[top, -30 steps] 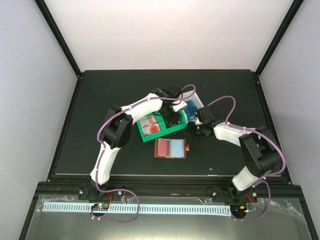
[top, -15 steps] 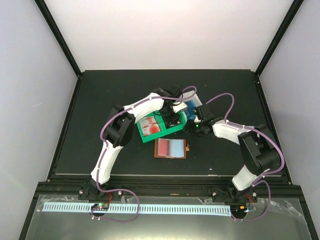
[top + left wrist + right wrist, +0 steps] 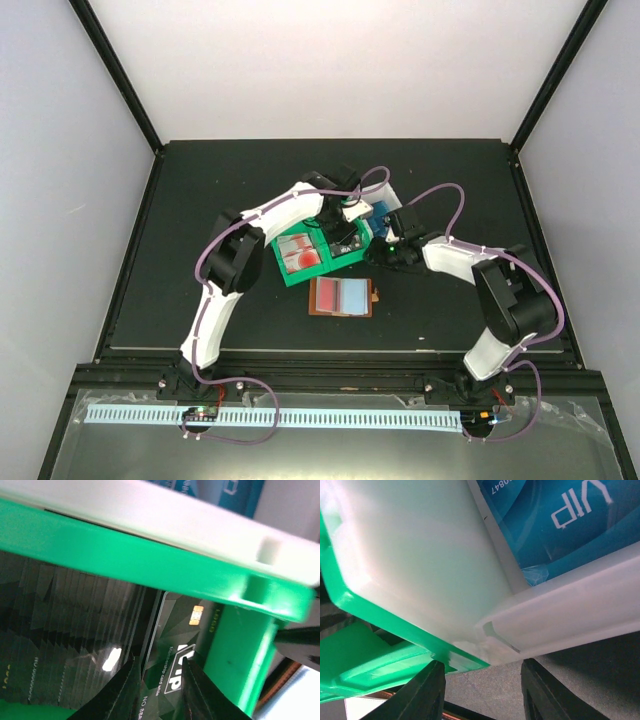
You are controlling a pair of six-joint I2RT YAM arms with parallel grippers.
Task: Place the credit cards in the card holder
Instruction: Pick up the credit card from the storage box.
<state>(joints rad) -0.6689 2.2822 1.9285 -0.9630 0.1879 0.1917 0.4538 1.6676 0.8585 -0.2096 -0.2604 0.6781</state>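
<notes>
Left gripper (image 3: 159, 662) is down inside the green bin (image 3: 125, 555), its fingers (image 3: 125, 690) drawn close on either side of a black card (image 3: 175, 640) leaning by the bin wall; I cannot tell whether the card is clamped. Right gripper (image 3: 484, 662) stands released, jaws apart, at the corner where the green bin meets the white bin (image 3: 580, 610). Blue cards (image 3: 560, 520) lie in the white bin; red-and-white cards (image 3: 300, 252) lie in the green bin. The card holder (image 3: 342, 297) lies opened flat on the counter (image 3: 200, 200), just in front of the green bin, apart from both grippers.
</notes>
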